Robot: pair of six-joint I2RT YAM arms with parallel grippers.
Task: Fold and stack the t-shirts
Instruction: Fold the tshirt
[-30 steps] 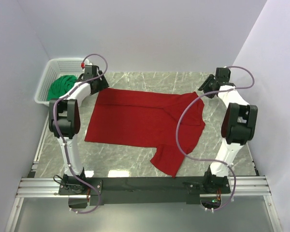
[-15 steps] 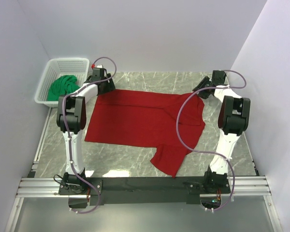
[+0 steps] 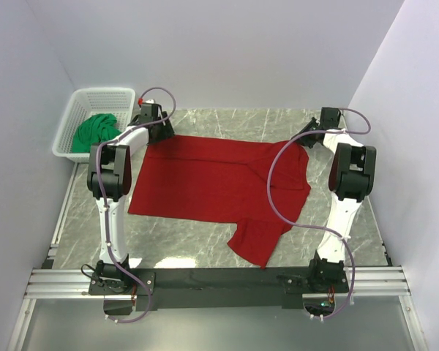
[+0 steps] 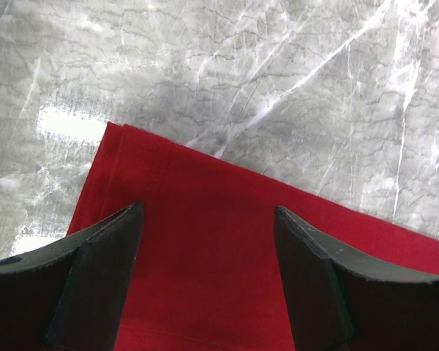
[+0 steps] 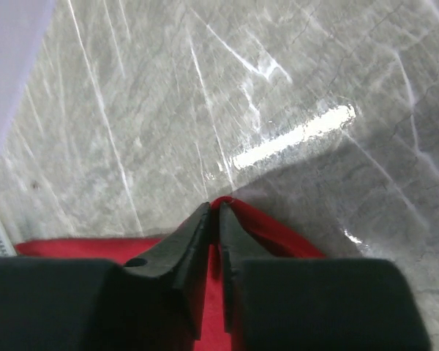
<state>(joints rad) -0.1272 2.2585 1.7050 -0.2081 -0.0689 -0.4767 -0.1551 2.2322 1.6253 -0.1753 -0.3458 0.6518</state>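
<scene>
- pinching the far right corner of the red t-shirt [image 3: 212, 179], my right gripper [image 5: 214, 208] clamped on a ridge of cloth.
- left gripper [image 4: 206, 212] over the far left corner, jaws apart, ready to match that grip.
- shirt flat on the marble table [image 3: 227, 121]; green t-shirt [image 3: 95, 130] bunched in the white basket [image 3: 102, 93].

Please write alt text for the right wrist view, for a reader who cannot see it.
The right jaws are closed on a small raised fold at the edge of the red t-shirt, which lies on a grey marble table.
</scene>
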